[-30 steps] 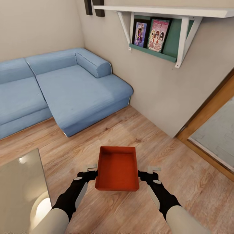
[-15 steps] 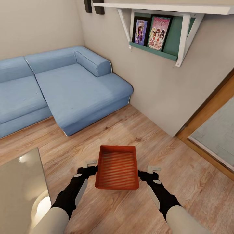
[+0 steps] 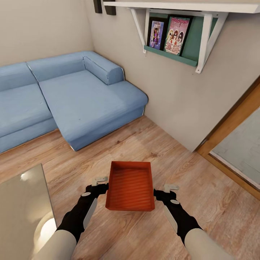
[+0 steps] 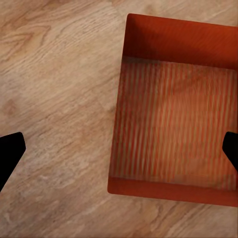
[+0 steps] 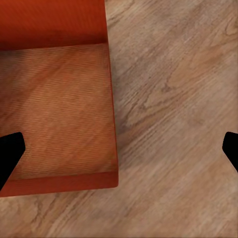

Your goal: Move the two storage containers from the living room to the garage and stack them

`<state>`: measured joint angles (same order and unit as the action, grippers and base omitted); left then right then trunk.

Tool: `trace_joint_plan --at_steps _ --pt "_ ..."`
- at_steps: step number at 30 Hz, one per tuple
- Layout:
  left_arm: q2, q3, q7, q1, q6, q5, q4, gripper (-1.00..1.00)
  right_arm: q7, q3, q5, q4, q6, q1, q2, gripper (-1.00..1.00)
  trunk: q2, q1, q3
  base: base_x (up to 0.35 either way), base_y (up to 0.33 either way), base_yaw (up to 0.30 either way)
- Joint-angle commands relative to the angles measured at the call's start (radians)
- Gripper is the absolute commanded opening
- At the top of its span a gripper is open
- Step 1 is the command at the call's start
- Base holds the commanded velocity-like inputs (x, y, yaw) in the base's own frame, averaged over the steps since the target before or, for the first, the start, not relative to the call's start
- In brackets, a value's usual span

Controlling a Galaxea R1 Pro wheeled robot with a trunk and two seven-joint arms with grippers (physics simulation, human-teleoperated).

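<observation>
One orange-red storage container (image 3: 130,187) lies level over the living room's light wood floor (image 3: 202,202), open side up, its ribbed bottom showing. My left gripper (image 3: 99,182) stands at its left wall and my right gripper (image 3: 169,189) at its right wall. In the left wrist view the gripper (image 4: 119,148) is open, its black fingertips (image 4: 10,153) wide apart on either side of the container (image 4: 173,114) wall. The right gripper (image 5: 119,148) is open the same way over the container (image 5: 54,99) edge. No finger visibly touches it. The garage is out of view.
A blue corner sofa (image 3: 79,97) fills the far left. A white wall shelf (image 3: 187,7) with framed pictures hangs ahead. A glass-topped table (image 3: 21,202) is close at my lower left. A wood-framed glass door (image 3: 234,144) is on the right.
The head view has shifted slightly, so the shelf sits higher in the picture. The container and both grippers keep their places relative to each other.
</observation>
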<state>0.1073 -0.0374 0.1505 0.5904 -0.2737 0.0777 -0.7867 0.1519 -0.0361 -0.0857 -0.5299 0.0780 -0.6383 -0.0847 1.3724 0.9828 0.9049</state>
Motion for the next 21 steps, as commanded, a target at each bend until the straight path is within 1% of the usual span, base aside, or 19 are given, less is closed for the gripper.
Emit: trace_joint_plan --at_steps 1,21 --pt "-0.001 -0.004 0.008 0.0 -0.005 0.008 -0.001 1.0 0.006 -0.004 -0.009 -0.002 0.004 0.0 0.0 1.0 0.008 0.004 0.004 0.0 0.0 0.0" --pt "-0.004 -0.001 0.009 0.0 -0.006 0.01 0.001 1.0 0.008 -0.008 -0.006 -0.002 -0.003 0.0 0.0 1.0 0.148 0.081 0.067 0.0 0.0 0.0"
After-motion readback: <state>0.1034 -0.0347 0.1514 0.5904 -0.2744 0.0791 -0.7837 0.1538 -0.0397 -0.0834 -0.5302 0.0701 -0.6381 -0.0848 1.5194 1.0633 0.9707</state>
